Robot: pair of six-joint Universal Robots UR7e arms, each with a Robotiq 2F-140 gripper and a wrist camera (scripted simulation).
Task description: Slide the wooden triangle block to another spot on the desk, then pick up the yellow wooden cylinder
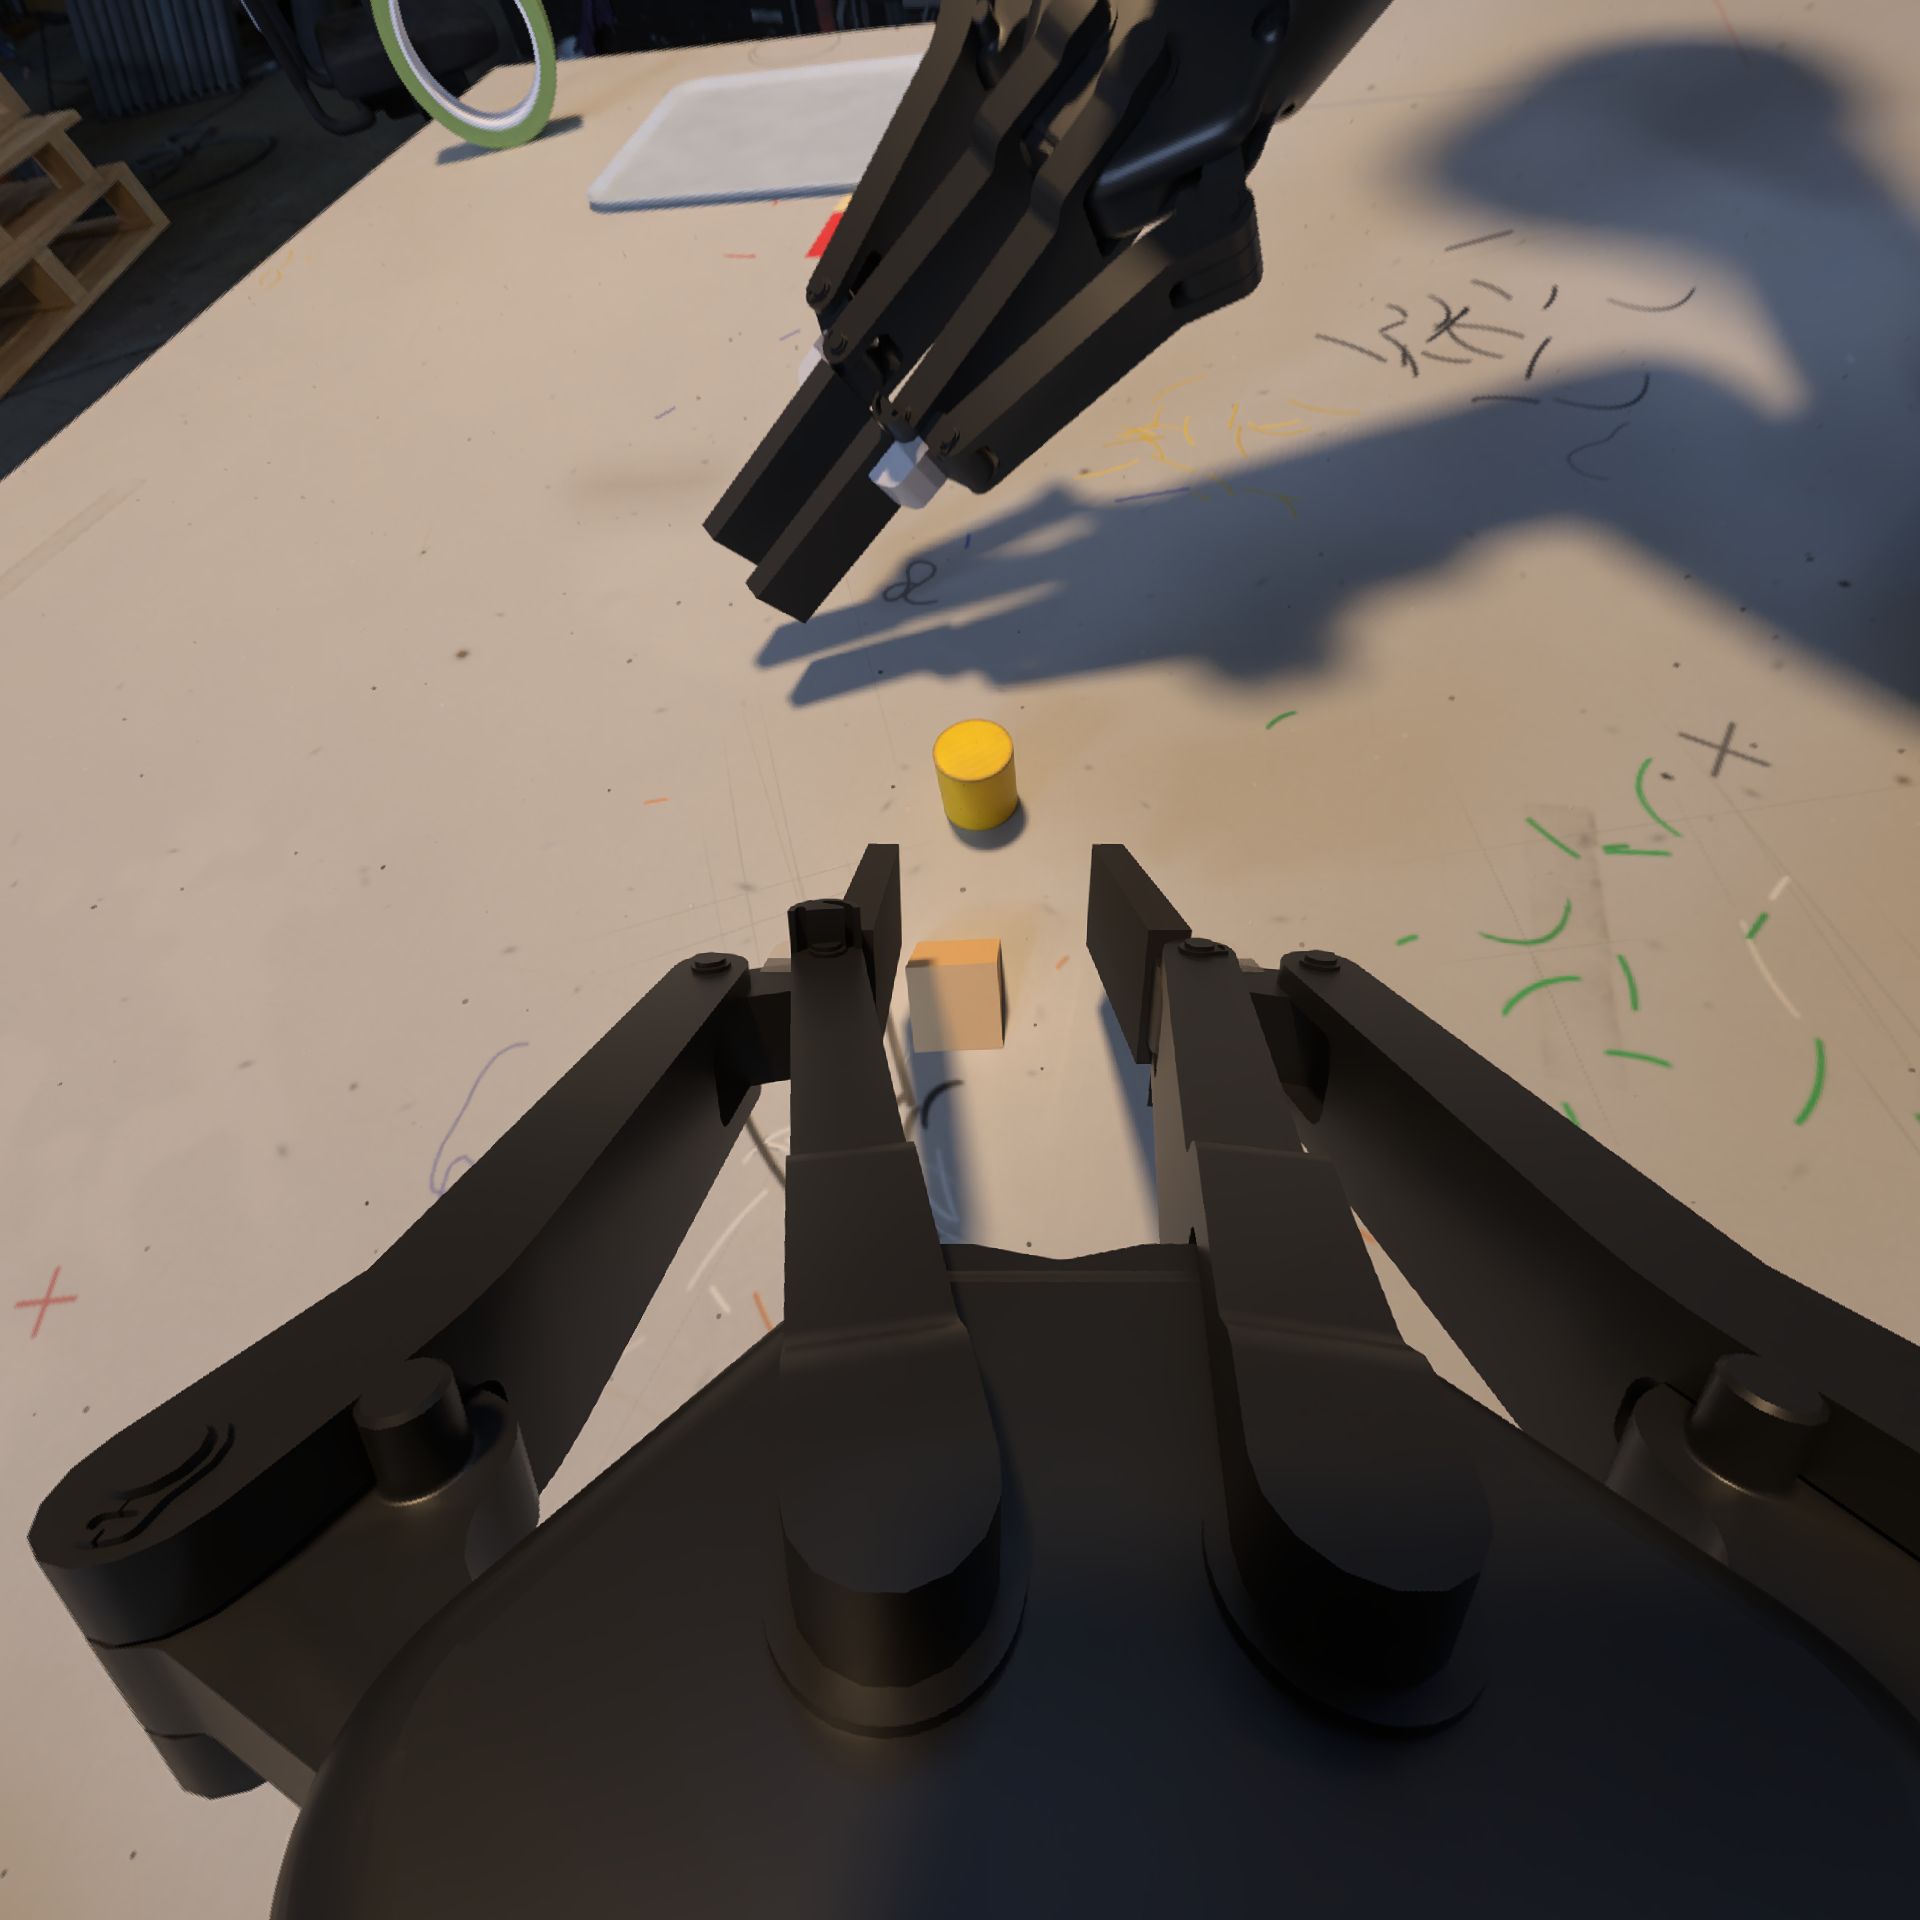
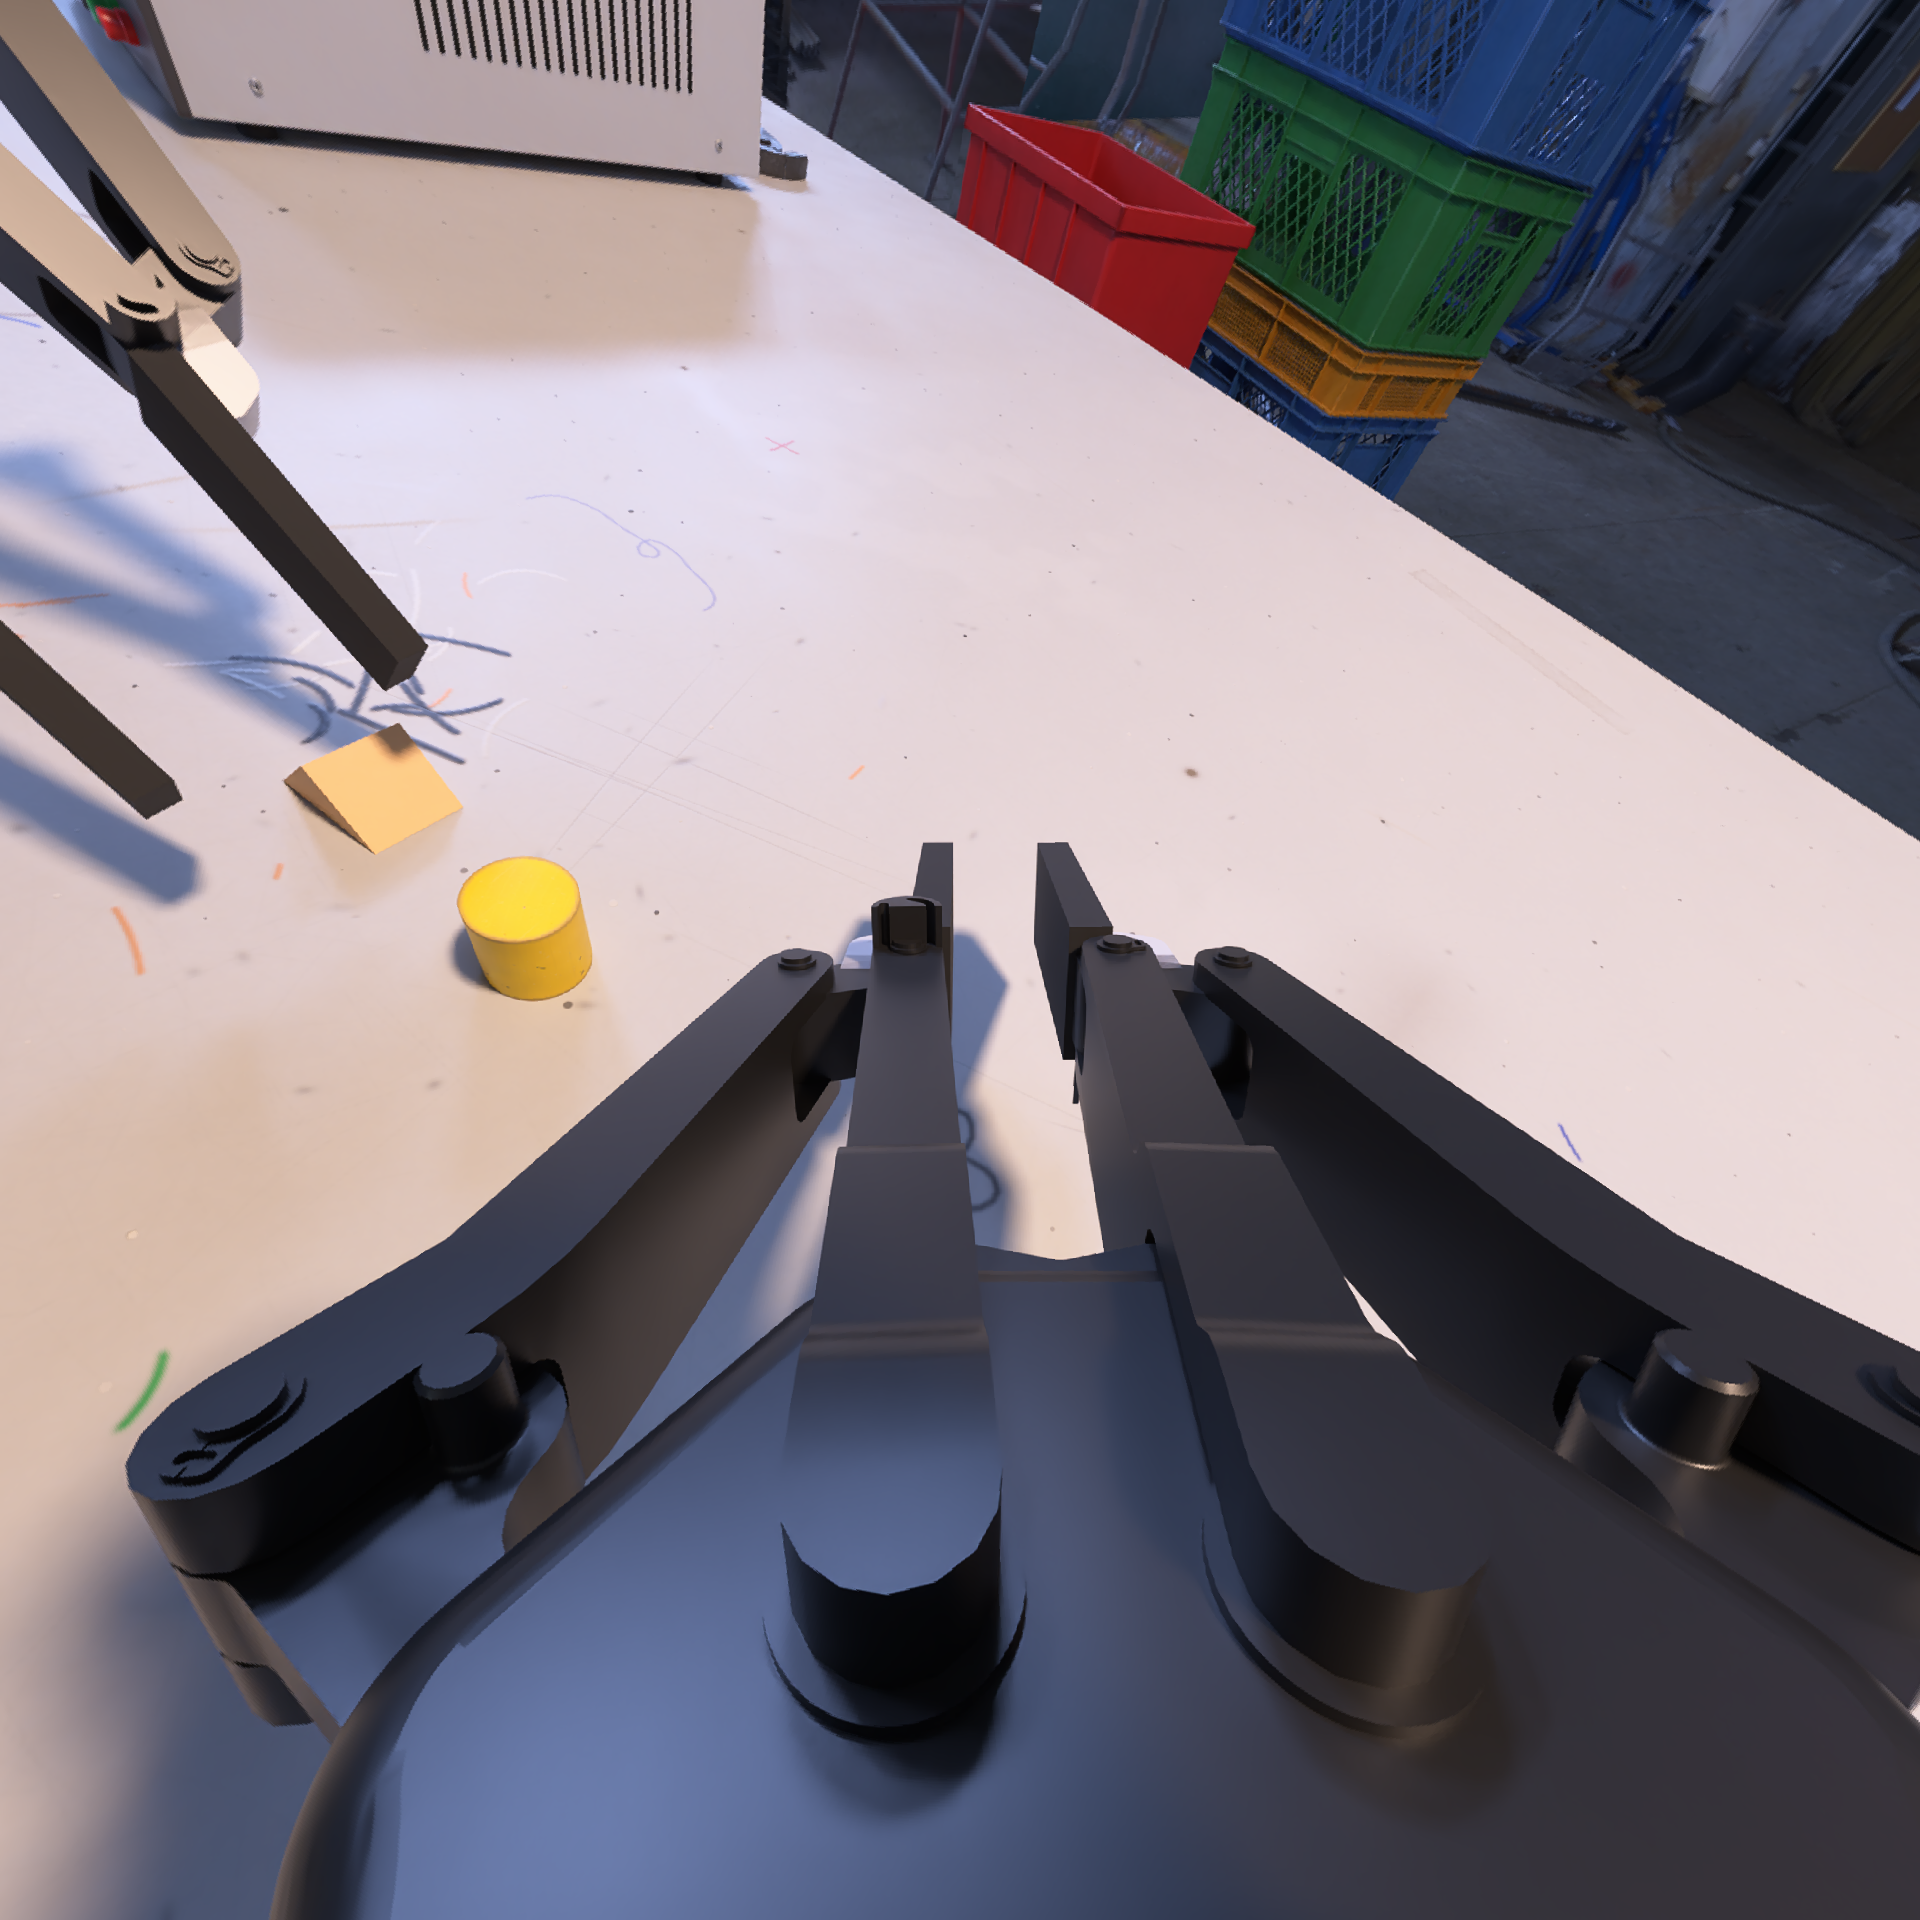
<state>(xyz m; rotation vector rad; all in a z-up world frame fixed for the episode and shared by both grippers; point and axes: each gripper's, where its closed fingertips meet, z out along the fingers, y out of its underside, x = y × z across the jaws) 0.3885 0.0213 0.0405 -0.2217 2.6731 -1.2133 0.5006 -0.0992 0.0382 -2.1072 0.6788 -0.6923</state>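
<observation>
The wooden triangle block (image 1: 956,992) lies on the desk between my left gripper's fingers, close to the left finger; I cannot tell whether it touches. My left gripper (image 1: 995,862) is open and low over the desk. The yellow cylinder (image 1: 975,774) stands upright just beyond its fingertips. My right gripper (image 2: 992,862) is empty, its jaws a narrow gap apart, hovering over bare desk. In the right wrist view the cylinder (image 2: 525,928) is to its left, the triangle block (image 2: 374,792) beyond, with the left gripper (image 2: 281,732) astride it. The right gripper (image 1: 764,566) hangs beyond the cylinder.
A white tray (image 1: 748,135) and a green tape roll (image 1: 473,73) sit at the far end of the desk. A white vented box (image 2: 468,73) stands at the back in the right wrist view. Red (image 2: 1101,208) and green (image 2: 1371,197) crates stand off the desk's right edge.
</observation>
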